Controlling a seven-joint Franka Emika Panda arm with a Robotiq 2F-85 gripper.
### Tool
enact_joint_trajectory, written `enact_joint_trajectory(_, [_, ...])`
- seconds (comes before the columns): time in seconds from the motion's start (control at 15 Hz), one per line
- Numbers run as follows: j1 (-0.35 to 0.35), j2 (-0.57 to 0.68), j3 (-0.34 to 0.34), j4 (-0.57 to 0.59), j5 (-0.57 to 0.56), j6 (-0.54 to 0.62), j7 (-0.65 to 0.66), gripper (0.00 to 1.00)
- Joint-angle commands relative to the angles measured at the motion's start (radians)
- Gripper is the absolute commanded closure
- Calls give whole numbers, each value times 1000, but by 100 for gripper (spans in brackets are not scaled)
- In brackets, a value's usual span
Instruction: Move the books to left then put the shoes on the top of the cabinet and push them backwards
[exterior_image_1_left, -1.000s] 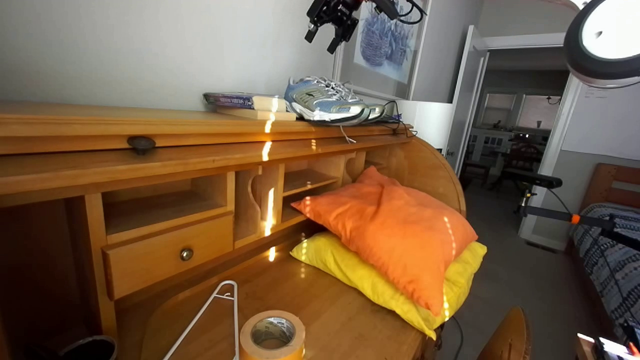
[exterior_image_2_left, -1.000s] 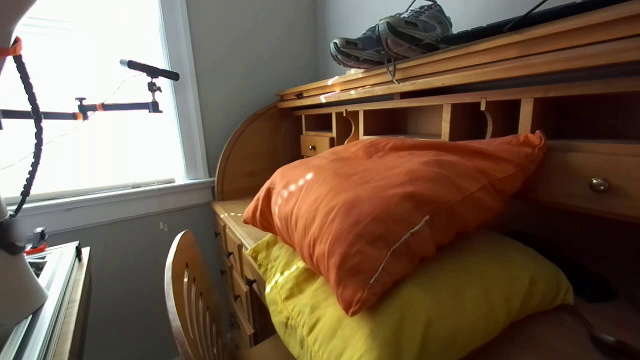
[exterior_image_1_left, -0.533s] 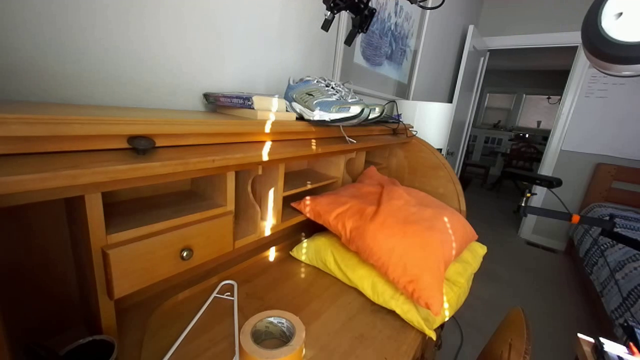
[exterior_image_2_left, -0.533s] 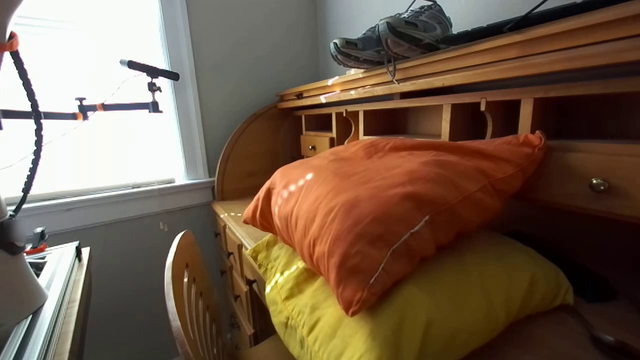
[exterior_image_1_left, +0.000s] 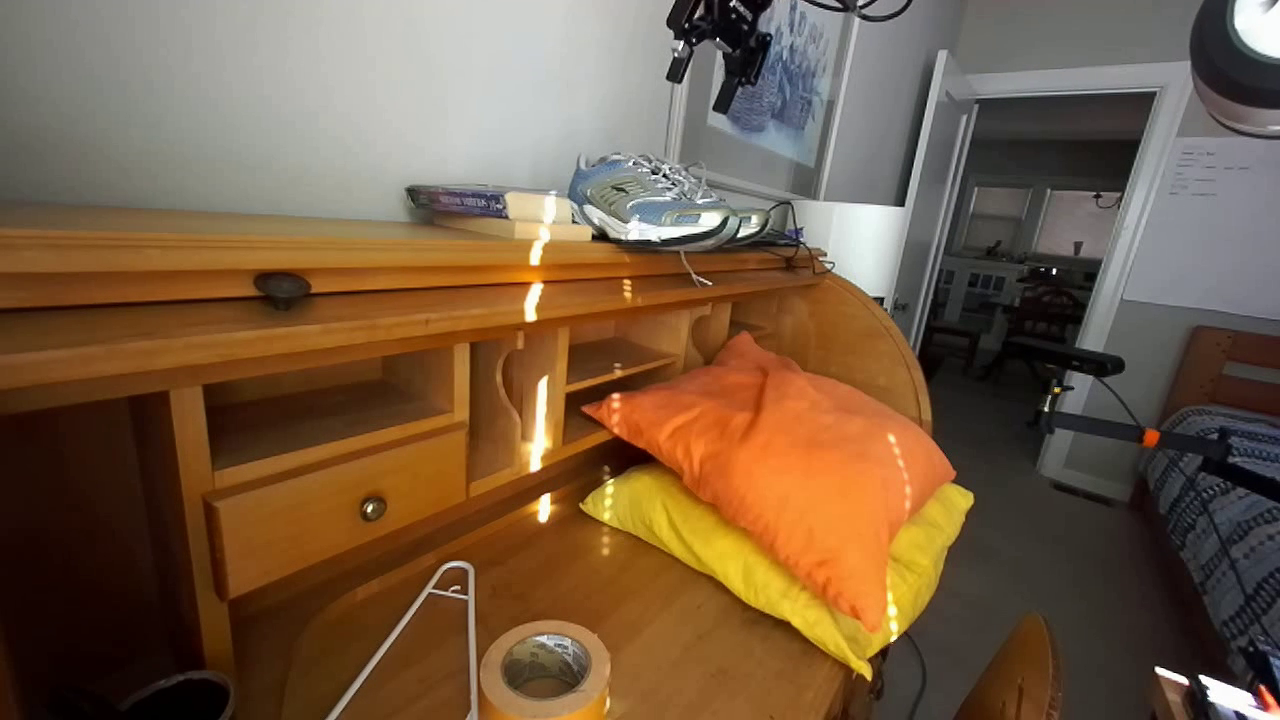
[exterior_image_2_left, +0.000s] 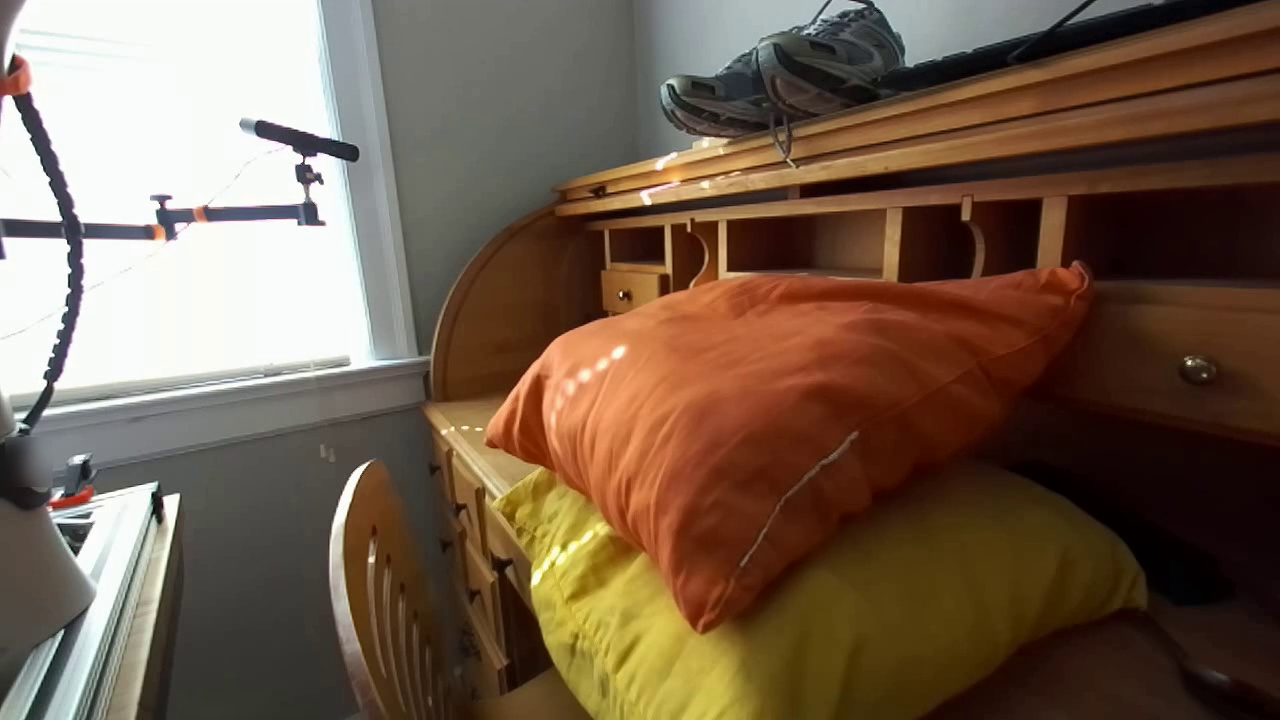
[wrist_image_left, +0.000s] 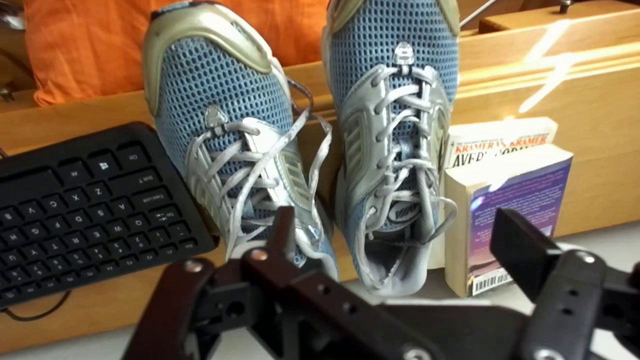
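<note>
The pair of grey-blue shoes (exterior_image_1_left: 650, 205) rests on top of the wooden cabinet (exterior_image_1_left: 200, 232), toes out over its front edge. Against the shoes' side lies the small stack of books (exterior_image_1_left: 470, 203); the upper one shows a purple cover (wrist_image_left: 520, 200) in the wrist view. Up in the air over the shoes hangs my gripper (exterior_image_1_left: 699, 88), jaws wide apart and holding nothing. Seen from the wrist, one finger (wrist_image_left: 284, 232) overlaps the left shoe (wrist_image_left: 225, 150) and the opposite finger (wrist_image_left: 522, 250) overlaps the books. The right shoe (wrist_image_left: 395, 125) appears between them.
A black keyboard (wrist_image_left: 90, 210) lies on the cabinet top beside the shoes, its cable trailing. Below, an orange pillow (exterior_image_1_left: 780, 470) sits on a yellow pillow (exterior_image_1_left: 700, 530) on the desk surface. A tape roll (exterior_image_1_left: 545, 672) and white hanger (exterior_image_1_left: 400, 640) lie there too.
In an exterior view my gripper has shifted rightward, rising a little and then dropping again. The arm's white round part has moved right as well. Shoes and books have stayed put.
</note>
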Motion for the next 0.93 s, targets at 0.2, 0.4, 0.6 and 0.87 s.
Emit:
enact_joint_trajectory(0.2, [8,-95,-1,-188,1,-21,9,0])
enact_joint_trajectory(0.4, [7,-133,1,-238,6,9,3,0])
enact_joint_trajectory(0.6, [-3,-176,4,-278,21,-12,-14,0])
enact_joint_trajectory(0.87, [-17,-236,6,-355,40,-26,-64,0])
